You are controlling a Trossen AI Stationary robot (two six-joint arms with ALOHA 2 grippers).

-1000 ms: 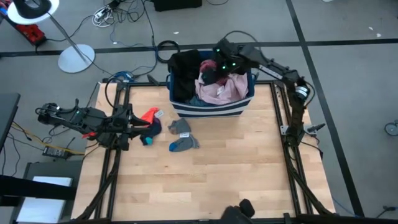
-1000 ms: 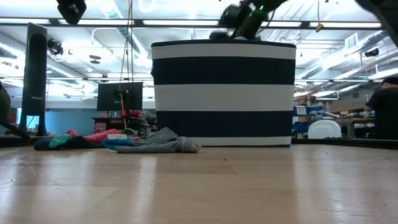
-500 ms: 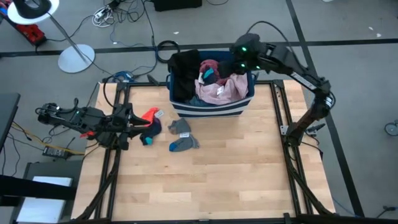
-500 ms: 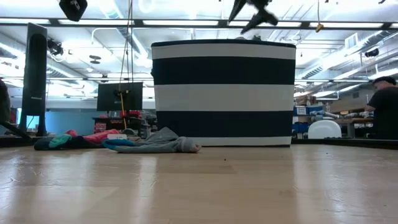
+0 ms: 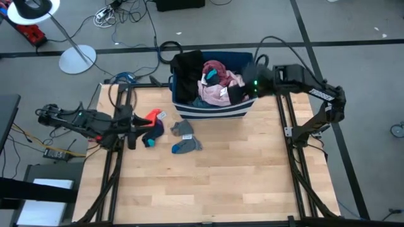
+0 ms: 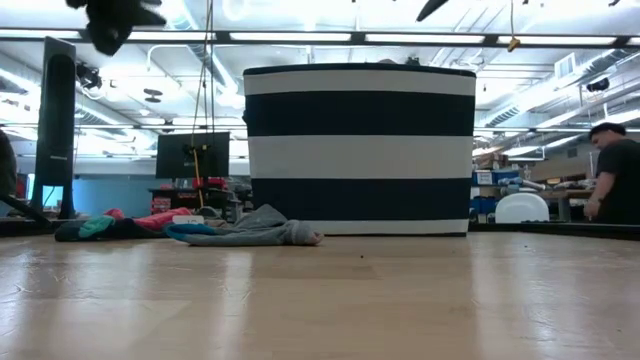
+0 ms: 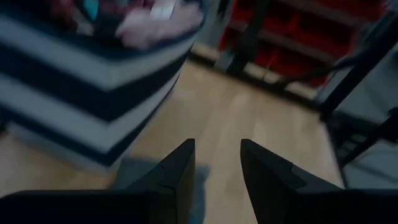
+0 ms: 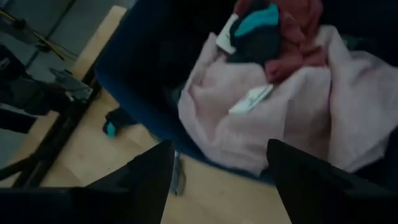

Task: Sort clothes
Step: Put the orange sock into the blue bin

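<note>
right tool swung to bin's right rim — fingers apart | pink garment rumpled

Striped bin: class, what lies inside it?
Inside the striped bin: a black garment, a pink one, a maroon piece and a small teal piece. Anything beneath them is covered.

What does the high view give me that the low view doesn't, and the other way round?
Only the high view shows inside the bin: a black garment, a pink garment and a maroon piece. It also shows the open right gripper over the bin's right end and the open left gripper by the red-orange piece.

Only the low view shows the room behind, with a person at the right.

Both show the striped bin and the grey socks in front of it.
</note>
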